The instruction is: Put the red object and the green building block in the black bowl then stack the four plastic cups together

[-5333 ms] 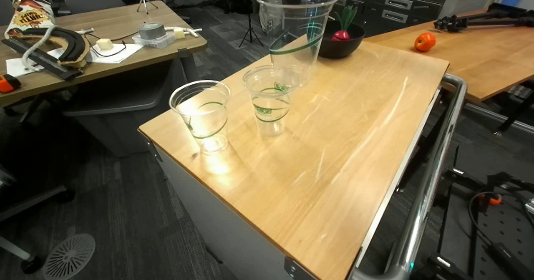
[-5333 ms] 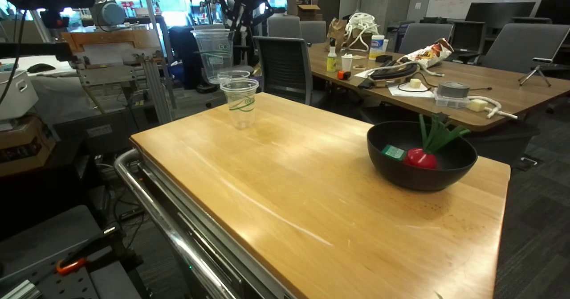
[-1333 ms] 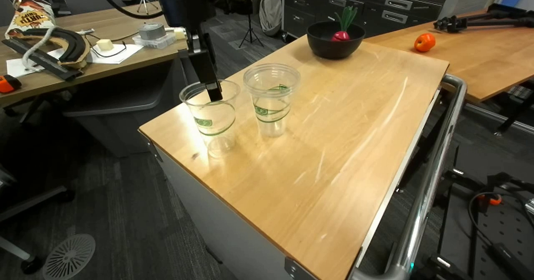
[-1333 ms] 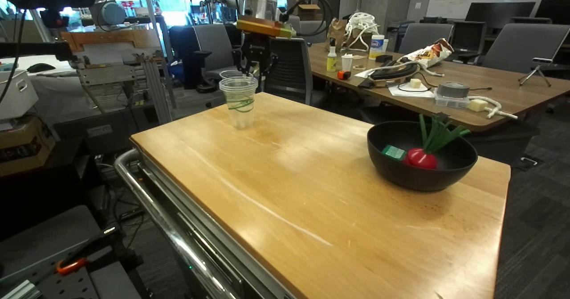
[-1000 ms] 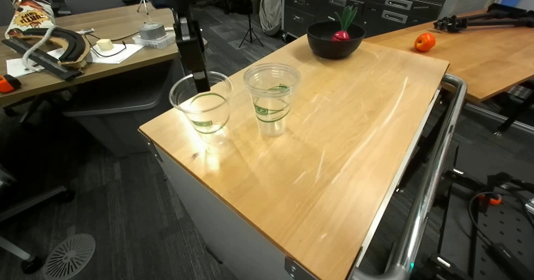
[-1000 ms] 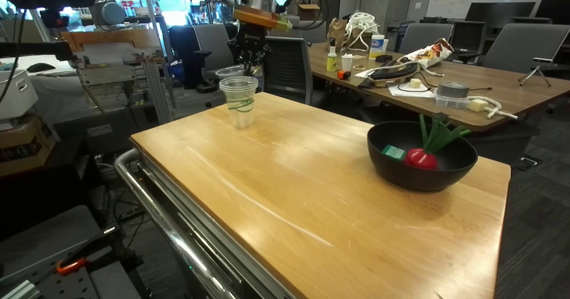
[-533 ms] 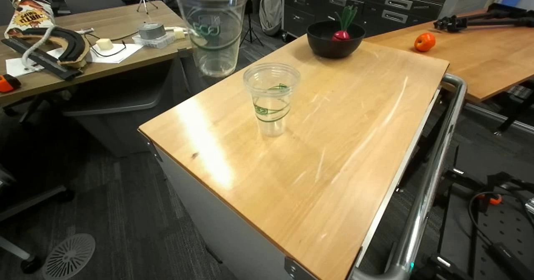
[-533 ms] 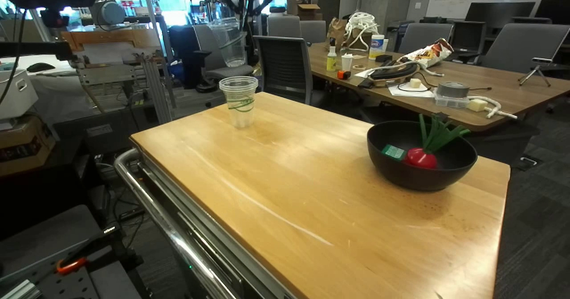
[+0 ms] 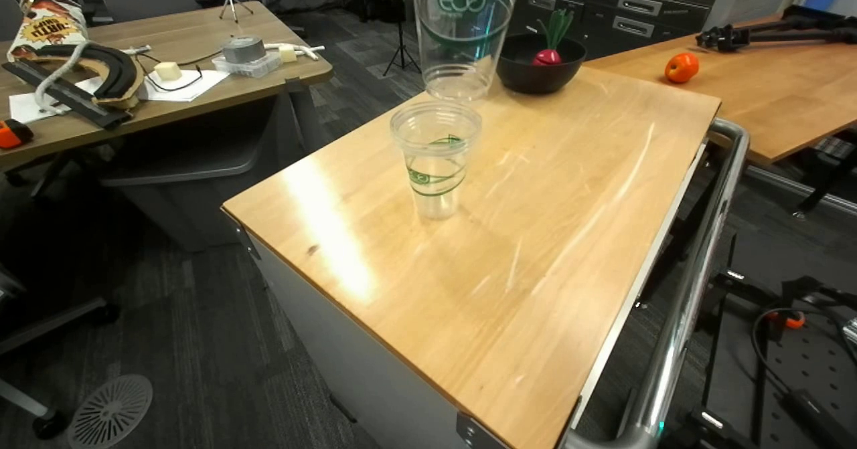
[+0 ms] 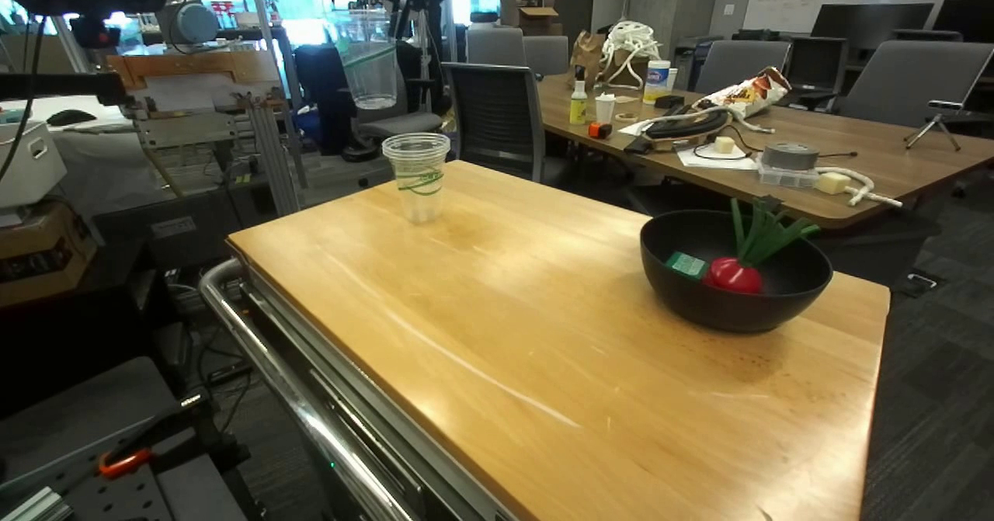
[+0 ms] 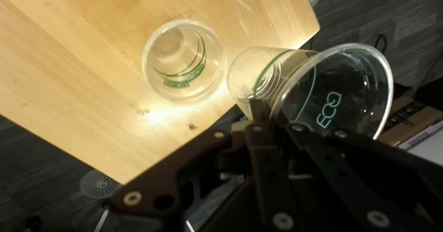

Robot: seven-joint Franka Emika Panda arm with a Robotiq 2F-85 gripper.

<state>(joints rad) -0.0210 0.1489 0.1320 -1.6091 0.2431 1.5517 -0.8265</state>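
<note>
On the counter (image 9: 535, 235), stacked cups (image 11: 183, 64) are standing below and, in wrist view, left of the cup (image 11: 308, 86) my tool (image 11: 269, 114) is pinching.

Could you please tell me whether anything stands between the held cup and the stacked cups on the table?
Nothing visible does: the held cup hangs higher than the stacked cups and off to one side, with only open air showing between them.
</note>
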